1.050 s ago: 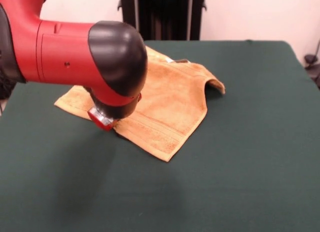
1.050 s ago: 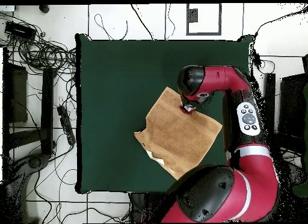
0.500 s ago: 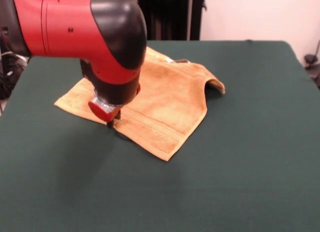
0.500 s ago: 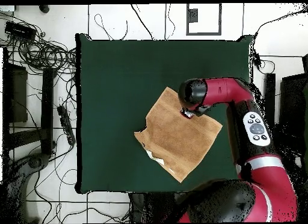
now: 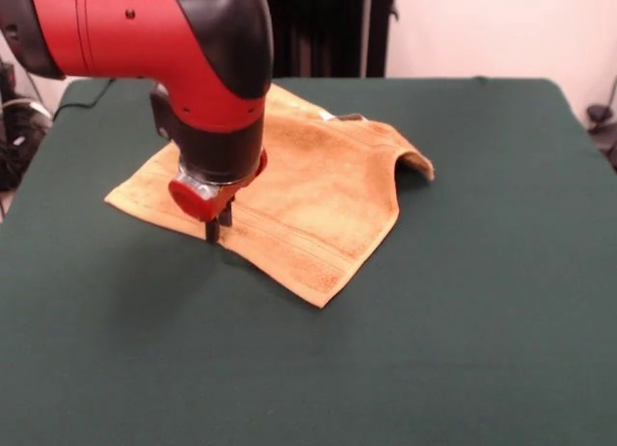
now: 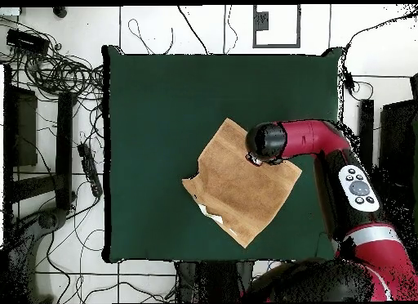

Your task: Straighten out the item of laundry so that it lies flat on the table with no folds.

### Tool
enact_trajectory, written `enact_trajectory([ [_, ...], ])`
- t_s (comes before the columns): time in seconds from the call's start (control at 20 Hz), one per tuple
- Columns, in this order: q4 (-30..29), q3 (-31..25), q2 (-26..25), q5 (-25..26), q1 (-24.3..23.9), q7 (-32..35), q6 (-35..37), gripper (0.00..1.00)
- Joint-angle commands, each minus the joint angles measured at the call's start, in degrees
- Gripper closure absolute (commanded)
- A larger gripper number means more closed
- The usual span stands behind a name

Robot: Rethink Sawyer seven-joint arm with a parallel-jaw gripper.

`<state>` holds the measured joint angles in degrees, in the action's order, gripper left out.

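Jaws (image 5: 214, 230) still low, at near towel (image 5: 318, 200) edge

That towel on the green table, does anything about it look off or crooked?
Yes. The towel lies askew on the table, and it is not flat: the corner at the picture's right in the front view humps up, and the far edge is folded over. The gripper is at its near edge.

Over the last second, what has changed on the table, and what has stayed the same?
The gripper has turned more upright at the towel edge; its dark tips now show below the red wrist. Seen from above, the arm's elbow has swung toward the picture's bottom right. Nothing was visibly taken or released. The towel keeps its place on the table, one corner still humped up.
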<state>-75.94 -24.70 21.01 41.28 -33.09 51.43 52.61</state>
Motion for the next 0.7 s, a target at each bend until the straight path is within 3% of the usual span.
enact_trajectory([
  [0.05,5.26,-3.13,-2.81,2.03,2.33,-7.56,0.27,1.0],
  [0.55,16.24,-7.27,-8.35,2.9,4.94,-16.67,6.2,1.0],
  [0.7,16.86,-7.69,-8.56,3.34,5.07,-18.06,6.95,1.0],
])
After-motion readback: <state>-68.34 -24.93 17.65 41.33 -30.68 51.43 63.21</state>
